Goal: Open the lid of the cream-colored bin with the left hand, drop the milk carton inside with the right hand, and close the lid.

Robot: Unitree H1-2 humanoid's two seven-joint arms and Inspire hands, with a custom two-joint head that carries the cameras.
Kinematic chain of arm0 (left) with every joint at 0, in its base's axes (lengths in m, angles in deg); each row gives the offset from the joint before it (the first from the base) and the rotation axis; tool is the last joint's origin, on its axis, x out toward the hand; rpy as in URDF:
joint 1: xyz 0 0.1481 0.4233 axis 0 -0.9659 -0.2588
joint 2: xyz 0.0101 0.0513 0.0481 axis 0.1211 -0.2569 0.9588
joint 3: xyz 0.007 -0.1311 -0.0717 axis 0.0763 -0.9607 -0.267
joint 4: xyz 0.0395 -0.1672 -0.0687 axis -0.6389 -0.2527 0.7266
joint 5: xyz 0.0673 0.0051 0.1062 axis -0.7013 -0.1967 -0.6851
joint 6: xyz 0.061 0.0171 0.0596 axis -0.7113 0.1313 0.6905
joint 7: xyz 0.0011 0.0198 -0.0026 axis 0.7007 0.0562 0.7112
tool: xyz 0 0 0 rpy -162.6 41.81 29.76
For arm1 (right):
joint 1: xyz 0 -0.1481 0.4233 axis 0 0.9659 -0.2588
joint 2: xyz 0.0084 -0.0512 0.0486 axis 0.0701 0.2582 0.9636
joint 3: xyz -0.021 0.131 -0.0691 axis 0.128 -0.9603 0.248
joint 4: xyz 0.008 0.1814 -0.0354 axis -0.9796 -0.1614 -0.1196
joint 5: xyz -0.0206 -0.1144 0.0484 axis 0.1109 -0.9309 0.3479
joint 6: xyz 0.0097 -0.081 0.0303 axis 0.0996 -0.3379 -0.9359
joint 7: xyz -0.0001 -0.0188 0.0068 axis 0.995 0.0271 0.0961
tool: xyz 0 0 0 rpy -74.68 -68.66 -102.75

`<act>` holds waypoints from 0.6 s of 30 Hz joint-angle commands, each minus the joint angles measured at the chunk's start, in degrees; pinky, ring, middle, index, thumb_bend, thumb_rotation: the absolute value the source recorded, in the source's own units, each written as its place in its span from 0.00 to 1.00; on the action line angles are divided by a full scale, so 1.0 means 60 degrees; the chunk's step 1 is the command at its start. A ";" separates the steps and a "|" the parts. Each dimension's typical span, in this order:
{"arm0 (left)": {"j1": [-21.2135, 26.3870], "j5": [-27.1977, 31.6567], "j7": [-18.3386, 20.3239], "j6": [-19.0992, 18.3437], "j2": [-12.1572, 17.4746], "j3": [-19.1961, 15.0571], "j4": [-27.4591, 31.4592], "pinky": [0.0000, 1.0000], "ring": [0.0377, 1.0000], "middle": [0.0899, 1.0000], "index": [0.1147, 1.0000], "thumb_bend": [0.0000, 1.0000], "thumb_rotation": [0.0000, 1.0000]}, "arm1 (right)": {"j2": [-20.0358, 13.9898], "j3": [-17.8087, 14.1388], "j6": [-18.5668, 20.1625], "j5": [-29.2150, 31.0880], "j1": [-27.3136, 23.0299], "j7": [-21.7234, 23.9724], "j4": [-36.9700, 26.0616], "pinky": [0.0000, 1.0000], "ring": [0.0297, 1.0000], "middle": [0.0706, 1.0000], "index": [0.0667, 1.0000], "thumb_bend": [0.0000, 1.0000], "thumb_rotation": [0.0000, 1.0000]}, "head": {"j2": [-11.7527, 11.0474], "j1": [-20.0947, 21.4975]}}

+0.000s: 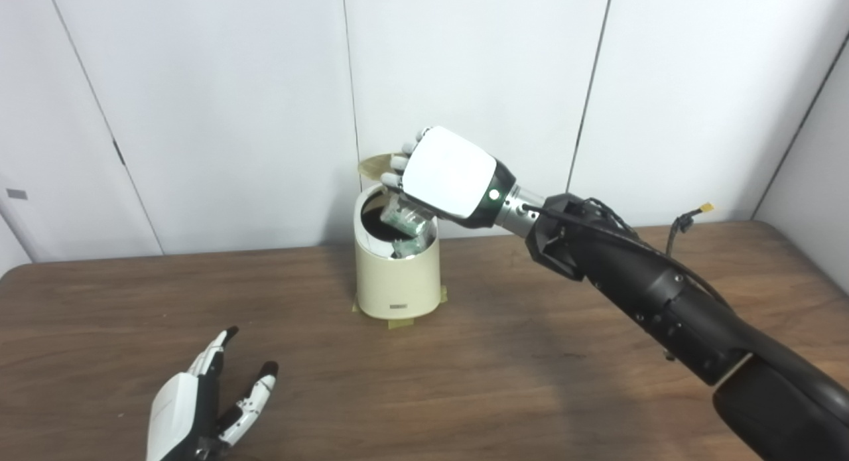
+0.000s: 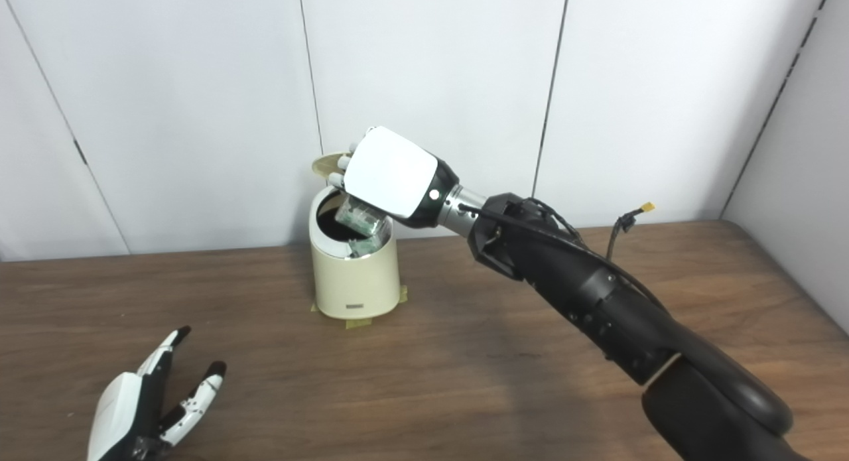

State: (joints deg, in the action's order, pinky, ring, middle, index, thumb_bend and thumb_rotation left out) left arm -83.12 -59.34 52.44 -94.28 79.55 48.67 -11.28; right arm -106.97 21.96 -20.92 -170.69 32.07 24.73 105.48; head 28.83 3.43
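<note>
The cream-colored bin (image 1: 396,275) stands at the back middle of the wooden table, its lid (image 1: 375,164) tipped up and open behind the rim. My right hand (image 1: 448,172) is over the bin's opening, shut on the green-and-white milk carton (image 1: 404,221), which tilts down with its lower end inside the dark opening. My left hand (image 1: 199,408) is open and empty, low over the table at the front left, well away from the bin. The same scene shows in the right eye view, with the bin (image 2: 355,282) and the right hand (image 2: 391,172).
Yellowish tape (image 1: 400,323) holds the bin's base to the table (image 1: 504,375). A cable with a yellow connector (image 1: 693,214) sticks up from my right forearm. White wall panels stand close behind the bin.
</note>
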 commanded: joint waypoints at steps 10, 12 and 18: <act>0.0027 -0.0033 -0.0121 0.0174 -0.0053 0.0112 -0.0105 0.91 0.93 0.93 0.92 0.52 0.73 | -0.0181 -0.0024 0.1041 -0.0491 -0.0523 -0.1120 0.0031 0.52 0.65 0.69 0.68 0.79 0.00 | -0.0023 0.0032; 0.0055 -0.0033 -0.0142 0.0197 -0.0050 0.0114 -0.0147 0.91 0.93 0.93 0.92 0.51 0.73 | -0.0203 -0.0013 0.1025 -0.0424 -0.0555 -0.1207 0.0100 0.50 0.64 0.67 0.66 0.78 0.00 | -0.0037 0.0047; 0.0124 -0.0091 -0.0151 0.0206 0.0011 0.0163 -0.0233 0.90 0.92 0.92 0.92 0.52 0.72 | -0.0263 -0.0029 0.1013 -0.0356 -0.0563 -0.0998 -0.0052 0.52 0.66 0.69 0.68 0.78 0.08 | -0.0078 0.0090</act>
State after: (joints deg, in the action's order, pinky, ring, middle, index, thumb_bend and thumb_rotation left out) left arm -82.96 -59.46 51.99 -94.17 79.81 48.93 -11.48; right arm -107.40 23.08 -16.49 -174.03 32.20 19.05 106.76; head 28.30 3.96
